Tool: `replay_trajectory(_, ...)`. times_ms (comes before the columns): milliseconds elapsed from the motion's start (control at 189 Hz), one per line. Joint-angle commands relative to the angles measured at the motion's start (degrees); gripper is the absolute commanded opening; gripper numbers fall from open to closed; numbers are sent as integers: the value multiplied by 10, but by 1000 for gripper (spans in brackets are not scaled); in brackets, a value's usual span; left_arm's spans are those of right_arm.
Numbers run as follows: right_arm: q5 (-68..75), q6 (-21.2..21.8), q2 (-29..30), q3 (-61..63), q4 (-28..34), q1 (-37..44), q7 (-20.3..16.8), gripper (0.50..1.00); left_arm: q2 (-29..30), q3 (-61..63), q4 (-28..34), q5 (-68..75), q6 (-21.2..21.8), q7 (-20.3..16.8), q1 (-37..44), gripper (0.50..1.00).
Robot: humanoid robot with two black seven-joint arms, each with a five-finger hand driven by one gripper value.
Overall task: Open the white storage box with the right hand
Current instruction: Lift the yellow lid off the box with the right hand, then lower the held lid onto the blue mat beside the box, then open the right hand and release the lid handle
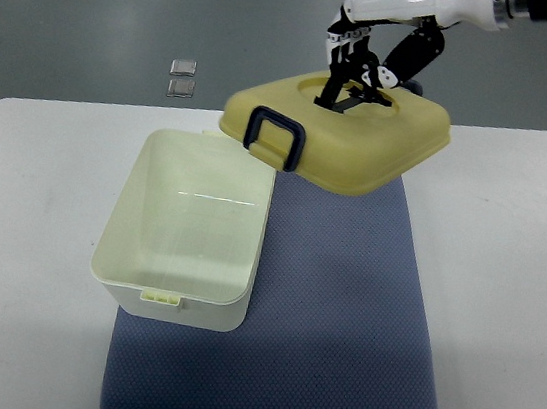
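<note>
One open box (190,229), one lid (338,132), right hand (357,64) seemingly gripping

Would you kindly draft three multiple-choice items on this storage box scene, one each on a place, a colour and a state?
1. Where is the pale yellow plastic lid with the dark blue latch?
A. Shut on the box
B. Held up behind and to the right of the box
C. Flat on the floor

2. What colour is the textured mat on the white table?
A. Blue-grey
B. Red
C. Green

3. What state is the cream rectangular storage box in?
A. Closed
B. Tipped over
C. Open and empty

Answers:
1. B, since the right hand grips the lid's top handle and the lid overhangs the box's far right corner.
2. A, as the mat shows blue-grey under the box.
3. C, as its bare inner walls and floor show.
</note>
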Motion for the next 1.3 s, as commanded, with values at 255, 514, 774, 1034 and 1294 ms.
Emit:
replay_trajectory(255,-88,1,-78,0,-1,-122,33,500,0,0,-1,1,0,0,0,1000)
replay_trajectory(514,-88,-29,-51,0,0,-181,33,500,0,0,1,0,0,0,0,1000)
replay_trajectory(774,-89,-55,-20,0,13,-209,34,500,0,-2,2,0,0,0,0,1000)
replay_trajectory(1034,-120,-62,2,0,45,-243,34,500,0,-1,3,0,0,0,0,1000)
replay_trajectory(1294,-120,-63,11,1,45,-266,34,500,0,-1,3,0,0,0,0,1000)
